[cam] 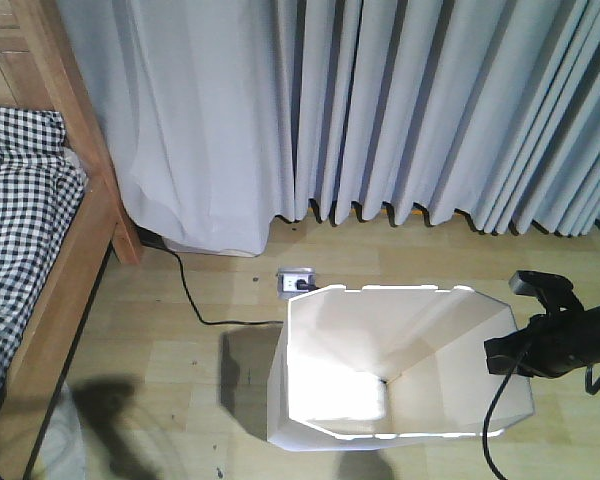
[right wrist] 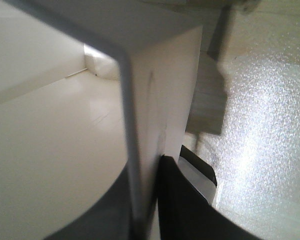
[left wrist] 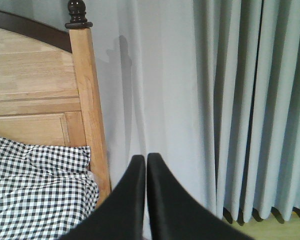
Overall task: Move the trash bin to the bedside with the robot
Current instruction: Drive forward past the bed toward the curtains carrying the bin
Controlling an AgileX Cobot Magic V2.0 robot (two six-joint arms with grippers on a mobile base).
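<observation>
Held up above the pale wooden floor (cam: 180, 350), the trash bin (cam: 330, 340) sits in the lower middle of the front view, its angular rim open to the camera and its cream-white inside lit brightly on the left. It is well apart from the bed (cam: 75, 250), which runs along the left edge with its light wooden frame and black-and-white checked bedding (cam: 20, 200).

The right gripper (cam: 495, 358) reaches in from the right and meets the bin at its right-hand rim. In the right wrist view the bin's wall (right wrist: 160, 75) passes between the fingers (right wrist: 185, 205), one dark finger outside and a blurred one inside, so the right gripper (right wrist: 145, 167) is clamped on that wall.

The left gripper (left wrist: 146, 157) has its two black fingers (left wrist: 132, 195) pressed almost together with nothing between them, pointing toward the bed's headboard post (left wrist: 87, 100) and the grey curtains (left wrist: 230, 100).

Behind the bin a small socket block (cam: 295, 282) lies on the floor, with a black cable (cam: 195, 300) running from it toward the curtains (cam: 430, 100).
</observation>
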